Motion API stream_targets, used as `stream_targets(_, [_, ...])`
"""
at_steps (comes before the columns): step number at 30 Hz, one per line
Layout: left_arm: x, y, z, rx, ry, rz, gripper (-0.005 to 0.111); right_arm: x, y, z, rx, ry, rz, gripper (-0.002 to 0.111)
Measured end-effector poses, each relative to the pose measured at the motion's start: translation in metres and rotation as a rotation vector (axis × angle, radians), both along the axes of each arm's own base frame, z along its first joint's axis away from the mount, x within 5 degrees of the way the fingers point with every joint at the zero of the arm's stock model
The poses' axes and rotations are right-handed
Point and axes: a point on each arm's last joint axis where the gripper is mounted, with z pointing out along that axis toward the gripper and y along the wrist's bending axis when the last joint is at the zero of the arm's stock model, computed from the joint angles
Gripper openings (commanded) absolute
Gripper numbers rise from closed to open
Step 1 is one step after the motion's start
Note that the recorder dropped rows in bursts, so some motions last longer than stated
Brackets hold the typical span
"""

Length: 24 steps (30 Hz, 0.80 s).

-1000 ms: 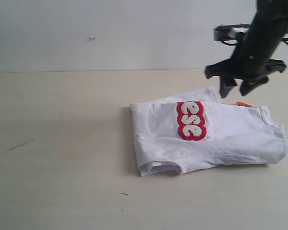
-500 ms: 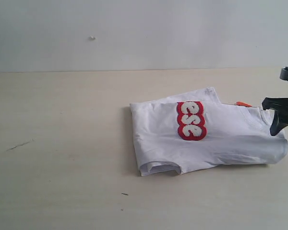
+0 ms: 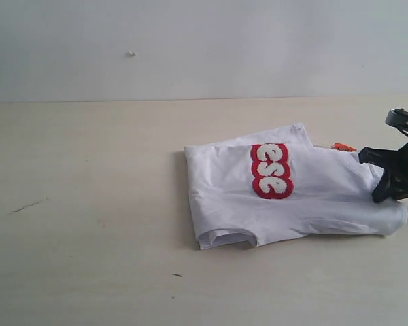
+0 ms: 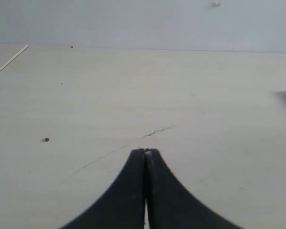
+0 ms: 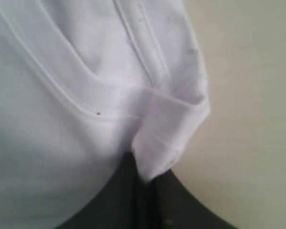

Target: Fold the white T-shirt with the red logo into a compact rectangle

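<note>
desk point(image 3: 88, 170): pale, matte | white T-shirt point(image 3: 326, 197): folded, lying right of centre | dark scratch point(image 3: 27, 205): near left edge

- Left claw point(image 4: 145, 153): matte black, with two smooth curved fingers that taper to thin tips.
- Right claw point(image 3: 385, 191): all black and angular.

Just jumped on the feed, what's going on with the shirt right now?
The white T-shirt lies partly folded on the table, with the red logo face up and only "ese" showing. The right hand is down at the collar end, shut on a pinch of fabric at the shirt's edge. The left hand is shut and empty over bare table, not touching the shirt. The bundle is a rough oblong, not yet a compact rectangle.
</note>
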Motion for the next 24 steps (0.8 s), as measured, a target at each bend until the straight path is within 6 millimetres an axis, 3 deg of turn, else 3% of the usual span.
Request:
stream_targets(4, [0.000,0.000,0.000,0.000,0.000,0.000,0.000,0.004,0.014,0.029,0.003,-0.098,0.058,0.000])
stream_targets(17, [0.000,0.000,0.000,0.000,0.004,0.000,0.000,0.025,0.146,0.174,0.048,-0.498,0.354,0.000])
stream_targets(21, [0.000,0.000,0.000,0.000,0.004,0.000,0.000,0.028,0.183,0.202,0.110,-0.583,0.407,0.000])
stream_targets(24, [0.000,0.000,0.000,0.000,0.004,0.000,0.000,0.028,0.204,0.210,0.139,-0.609,0.447,0.000])
